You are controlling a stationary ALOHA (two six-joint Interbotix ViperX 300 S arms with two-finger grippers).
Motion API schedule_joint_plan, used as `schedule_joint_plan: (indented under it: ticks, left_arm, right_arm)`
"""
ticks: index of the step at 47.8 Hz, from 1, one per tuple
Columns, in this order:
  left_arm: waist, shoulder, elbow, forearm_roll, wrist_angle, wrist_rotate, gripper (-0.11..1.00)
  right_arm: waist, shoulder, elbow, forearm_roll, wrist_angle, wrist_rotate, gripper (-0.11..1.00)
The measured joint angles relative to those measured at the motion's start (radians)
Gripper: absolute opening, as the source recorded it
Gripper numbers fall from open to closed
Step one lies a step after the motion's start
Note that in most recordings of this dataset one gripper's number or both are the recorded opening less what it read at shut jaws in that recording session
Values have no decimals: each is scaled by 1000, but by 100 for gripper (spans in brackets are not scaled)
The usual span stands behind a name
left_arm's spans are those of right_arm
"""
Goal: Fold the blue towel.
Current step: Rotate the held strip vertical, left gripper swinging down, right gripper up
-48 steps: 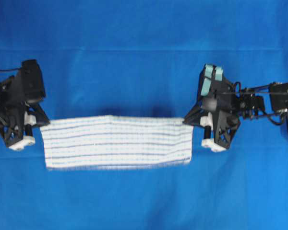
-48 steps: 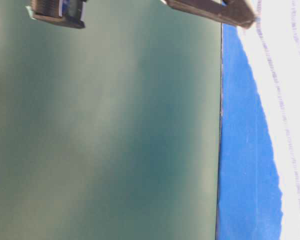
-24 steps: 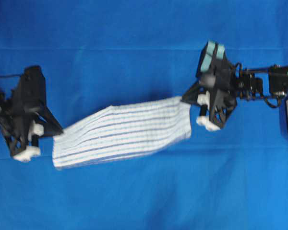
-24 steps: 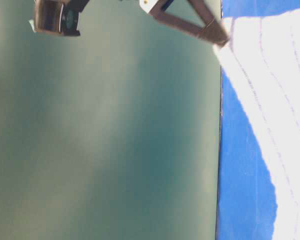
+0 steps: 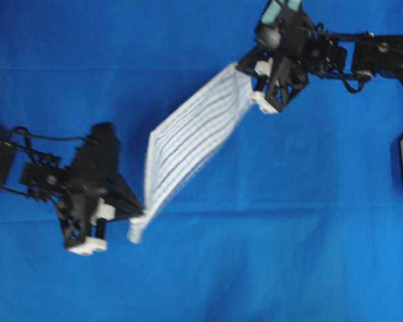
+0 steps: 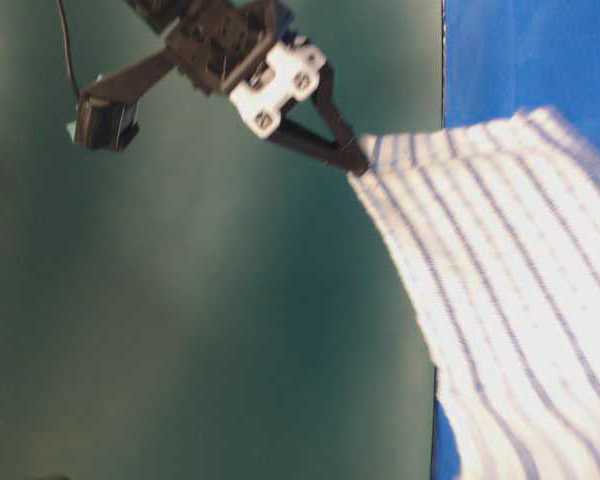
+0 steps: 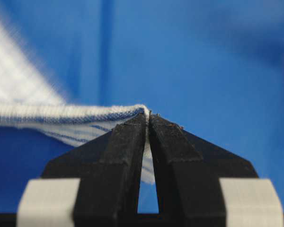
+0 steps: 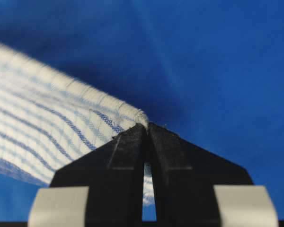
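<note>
Stretching diagonally above the plain blue table cloth (image 5: 309,201), white woven blue-striped towel (image 5: 188,137) hangs taut between grippers; left gripper (image 5: 140,215) pinches lower corner, right gripper (image 5: 242,67) clamps upper corner

Overhead looks down; table-level sideways, near; wrist views close; all share towel (image 5: 191,137).

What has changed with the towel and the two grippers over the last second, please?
The right gripper swung its end of the blue-striped white towel toward the top of the overhead view, while the left gripper moved inward and down. The towel turned from level to steeply diagonal. Both grippers stayed shut on the towel's corners.
</note>
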Motion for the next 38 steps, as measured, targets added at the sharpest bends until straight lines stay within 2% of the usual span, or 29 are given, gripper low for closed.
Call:
schedule_joint_plan:
  ticks: [11,20,28,38]
  left_arm:
    - [-5,110,-138,2,-9,84,2]
    - [-3,184,-233,0,-21,132,2]
    - [5,242,-284,0,-43,158,2]
    - [49,347,-368,0,-129,176,2]
  right_arm:
    - [-52,64,-97,-64,2,-2,3]
    - [-63,86,-147,-98,3,-2,3]
    - [-69,74,-127,-103,32,-3,3]
    - [-94,-28,-9,-103,71,12,3]
